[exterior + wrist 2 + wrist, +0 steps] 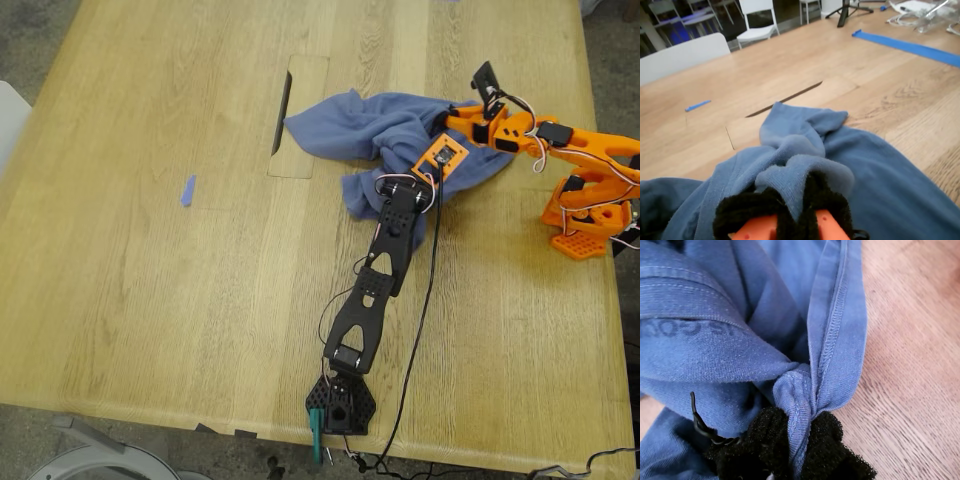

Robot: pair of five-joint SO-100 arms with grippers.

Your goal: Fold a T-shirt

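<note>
Both jaws clenched on the T-shirt (380,135), bunched mid-worktop (150,250): my first gripper (800,440) on a hem, my second gripper (800,200) on a fold. Likely risk: thin pinches slipping, or pulling apart twisting the cloth tighter.

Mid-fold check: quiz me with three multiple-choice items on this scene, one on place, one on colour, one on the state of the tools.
1. Where does the small blue tape scrap lie in the exterior view?
A. Toward the left, apart from the T-shirt
B. On top of the T-shirt
C. Beside the orange arm's base

2. What colour is the padding on my second tool?
A. White
B. Black
C. Yellow

3. How does the T-shirt lie?
A. Spread flat
B. Folded into a neat square
C. Bunched up, pinched by both tools

Answers: 1 A, the scrap sits alone on bare table. 2 B, black pads flank the cloth. 3 C, my first tool and second tool each clamp a fold of crumpled fabric.
</note>
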